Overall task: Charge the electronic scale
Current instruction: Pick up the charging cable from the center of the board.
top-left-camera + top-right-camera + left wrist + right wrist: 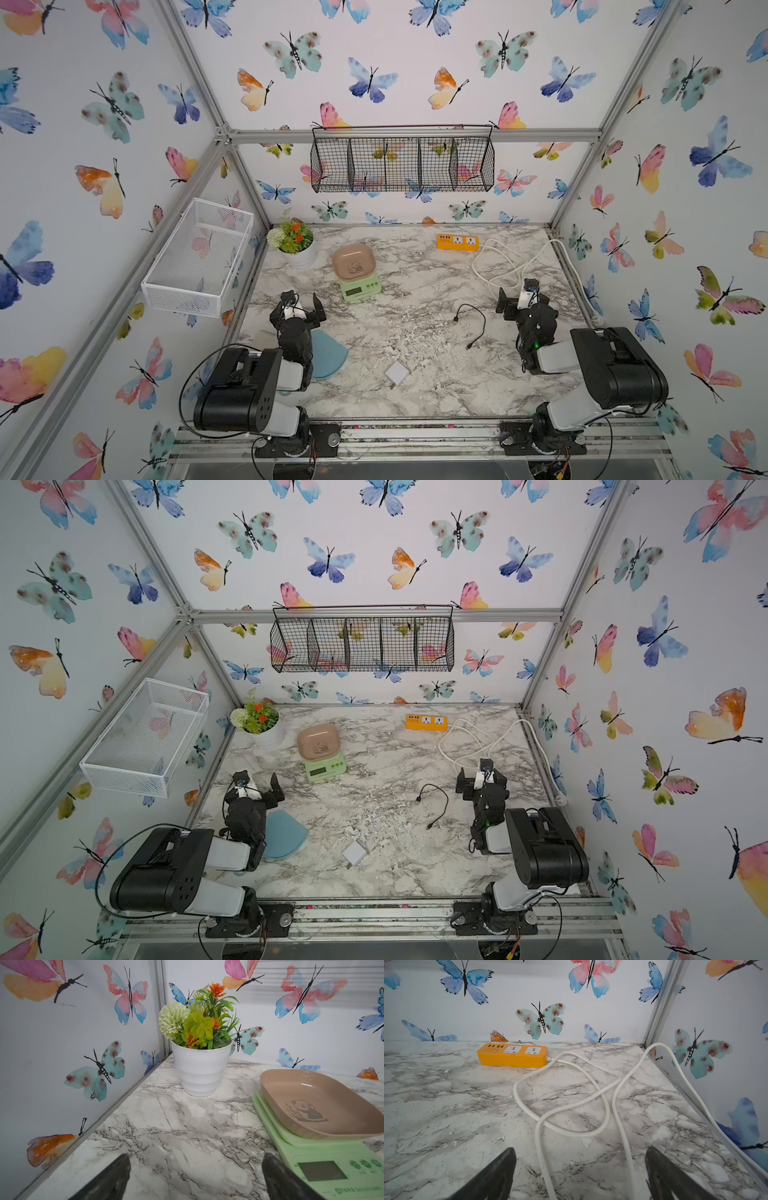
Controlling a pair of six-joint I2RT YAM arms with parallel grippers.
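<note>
Electronic scale [360, 287] sits on the marble worktop [415, 374] toward the back, beside the potted plant [293, 243], just ahead of left tool [303, 300]; right tool [518, 297] near the white cord [505, 266]; both tools' jaws apart.

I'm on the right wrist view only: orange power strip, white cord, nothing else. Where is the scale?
Observer: The electronic scale stands left of the power strip, just ahead of the open left hand.
Operator: Any charging cable around?
Observer: A black cable lies loose to the right of the scale, with both ends unplugged.
Operator: And a charger?
Observer: A white charger cube lies nearer the robot than the cable, not touching it.
</note>
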